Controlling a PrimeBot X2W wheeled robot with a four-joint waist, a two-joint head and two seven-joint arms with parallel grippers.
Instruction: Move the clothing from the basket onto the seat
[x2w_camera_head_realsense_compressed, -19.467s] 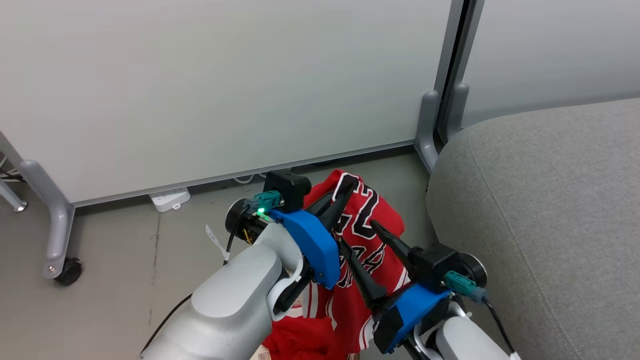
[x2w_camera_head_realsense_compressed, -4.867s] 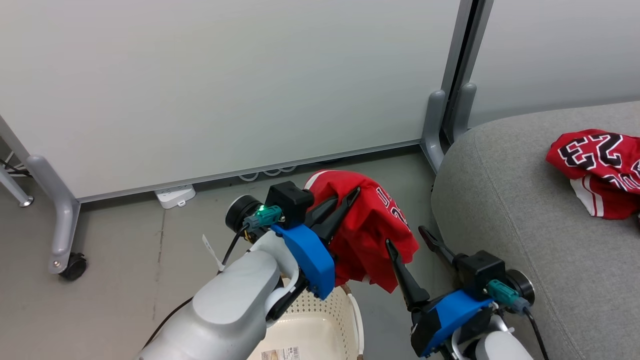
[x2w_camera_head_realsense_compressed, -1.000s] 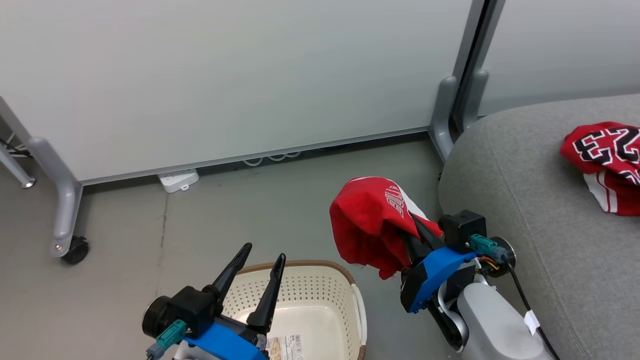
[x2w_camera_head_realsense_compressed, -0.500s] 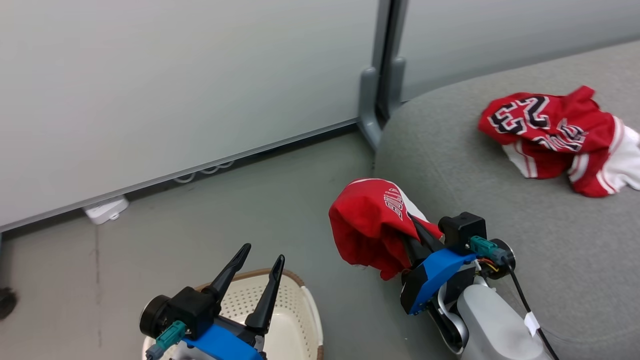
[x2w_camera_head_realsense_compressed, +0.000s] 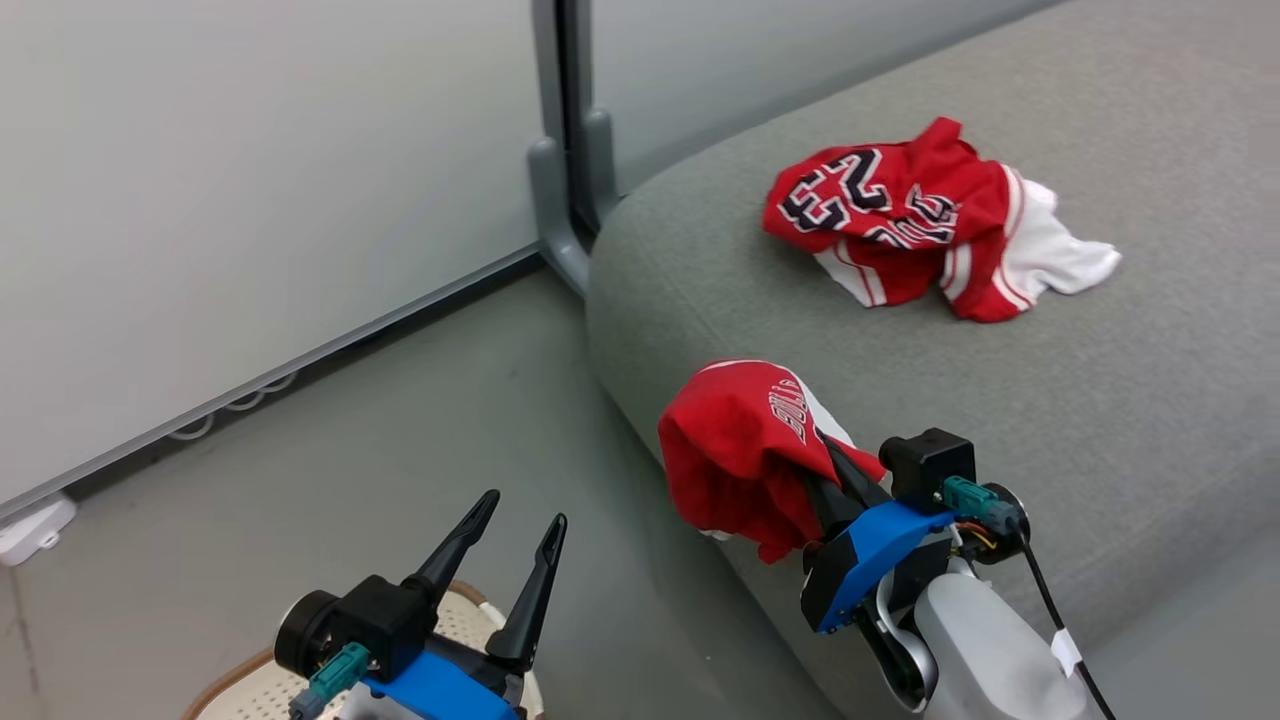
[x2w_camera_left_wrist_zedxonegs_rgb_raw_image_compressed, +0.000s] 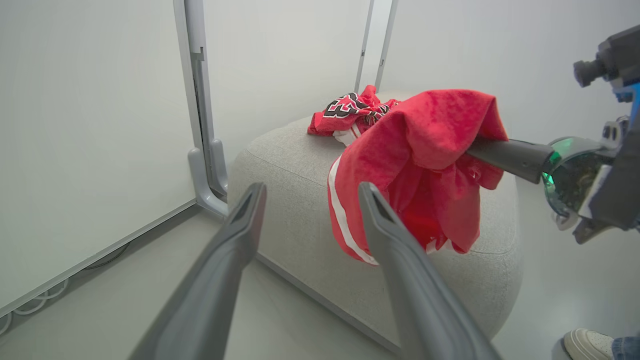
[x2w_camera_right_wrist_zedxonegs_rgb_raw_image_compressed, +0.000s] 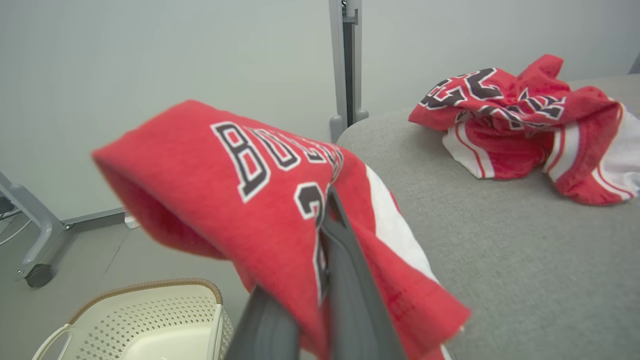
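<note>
A red garment of the clothing (x2w_camera_head_realsense_compressed: 745, 455) with black lettering hangs bunched over my right gripper (x2w_camera_head_realsense_compressed: 828, 472), which is shut on it above the near edge of the grey seat (x2w_camera_head_realsense_compressed: 1000, 420). The right wrist view has the fingers (x2w_camera_right_wrist_zedxonegs_rgb_raw_image_compressed: 340, 260) pinching that cloth (x2w_camera_right_wrist_zedxonegs_rgb_raw_image_compressed: 240, 200). Another red garment (x2w_camera_head_realsense_compressed: 900, 225) with numerals lies crumpled on the seat, farther back. My left gripper (x2w_camera_head_realsense_compressed: 525, 508) stands open and bare above the basket (x2w_camera_head_realsense_compressed: 240, 690), whose rim peeks in at the lower left. From the left wrist view the held garment (x2w_camera_left_wrist_zedxonegs_rgb_raw_image_compressed: 415, 165) hangs just beyond my open fingertips (x2w_camera_left_wrist_zedxonegs_rgb_raw_image_compressed: 367, 192).
Pale partition panels stand behind, with a grey post (x2w_camera_head_realsense_compressed: 565, 150) beside the seat's corner. A white power strip (x2w_camera_head_realsense_compressed: 30, 530) lies on the grey floor at the left. A partition's wheeled foot (x2w_camera_right_wrist_zedxonegs_rgb_raw_image_compressed: 35, 272) stands near the basket (x2w_camera_right_wrist_zedxonegs_rgb_raw_image_compressed: 145, 310). A person's shoe (x2w_camera_left_wrist_zedxonegs_rgb_raw_image_compressed: 585, 342) is beside the seat.
The head camera has swung right, so the seat fills more of the picture and the basket slides to the lower left. The left gripper has opened and the right has shut; the garment is now in the right one.
</note>
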